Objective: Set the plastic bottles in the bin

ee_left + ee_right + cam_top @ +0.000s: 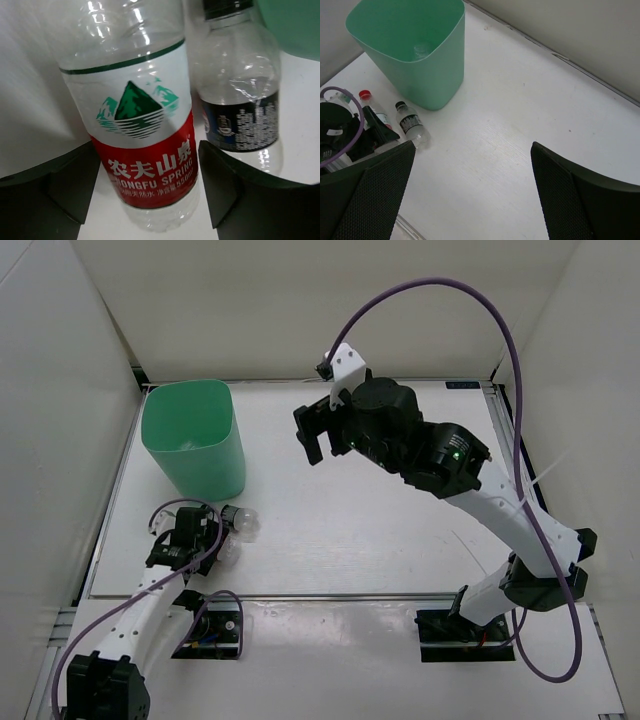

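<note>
The red-labelled bottle (142, 145) lies on the table between the fingers of my left gripper (150, 185), which is open with a finger close to each side of it. The dark-labelled bottle (240, 115) lies just to its right, near the mint-green bin (195, 440). In the right wrist view both bottles show, the red-capped one (370, 107) and the dark-labelled one (411, 127), in front of the bin (427, 75). A clear bottle (422, 48) lies at the bin's bottom. My right gripper (318, 440) hangs high over the table's middle, open and empty (472, 190).
White walls enclose the table on the left, back and right. The bin stands at the far left corner. The left arm (150, 590) reaches forward along the left side. The purple cable (440, 300) arcs over the right arm.
</note>
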You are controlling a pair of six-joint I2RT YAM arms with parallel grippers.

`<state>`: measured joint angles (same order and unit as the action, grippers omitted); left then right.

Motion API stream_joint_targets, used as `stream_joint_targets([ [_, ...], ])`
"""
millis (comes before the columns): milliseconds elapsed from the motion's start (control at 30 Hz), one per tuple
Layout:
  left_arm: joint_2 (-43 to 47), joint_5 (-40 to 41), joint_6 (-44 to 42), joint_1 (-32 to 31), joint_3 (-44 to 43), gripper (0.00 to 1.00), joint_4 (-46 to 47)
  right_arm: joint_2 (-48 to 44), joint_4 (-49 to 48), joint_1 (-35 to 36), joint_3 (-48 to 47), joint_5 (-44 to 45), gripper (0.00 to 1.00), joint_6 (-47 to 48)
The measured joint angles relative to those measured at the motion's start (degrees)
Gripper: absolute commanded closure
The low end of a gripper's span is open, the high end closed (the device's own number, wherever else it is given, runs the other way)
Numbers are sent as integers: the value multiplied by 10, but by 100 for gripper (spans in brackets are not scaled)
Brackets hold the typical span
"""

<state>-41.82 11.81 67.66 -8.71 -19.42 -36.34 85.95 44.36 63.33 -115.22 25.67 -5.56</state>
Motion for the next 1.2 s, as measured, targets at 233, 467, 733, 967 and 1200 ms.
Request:
stream_joint_targets([
  [233, 58, -5, 22, 3, 21, 44, -6, -1, 28, 0, 11, 3, 0, -2],
  [467, 148, -6, 39, 3, -135, 48, -160, -1, 32, -3, 20, 11, 0, -19],
  [733, 86, 49, -139, 3, -514, 52, -179, 3, 33, -4, 36, -2, 0, -31],
  [967, -127, 128, -334, 3, -673, 52, -54, 31, 31, -4, 18, -19, 0, -30],
  [1200, -315, 208, -418, -22, -635, 0, -21, 39, 25, -4, 0, -24, 0, -13],
])
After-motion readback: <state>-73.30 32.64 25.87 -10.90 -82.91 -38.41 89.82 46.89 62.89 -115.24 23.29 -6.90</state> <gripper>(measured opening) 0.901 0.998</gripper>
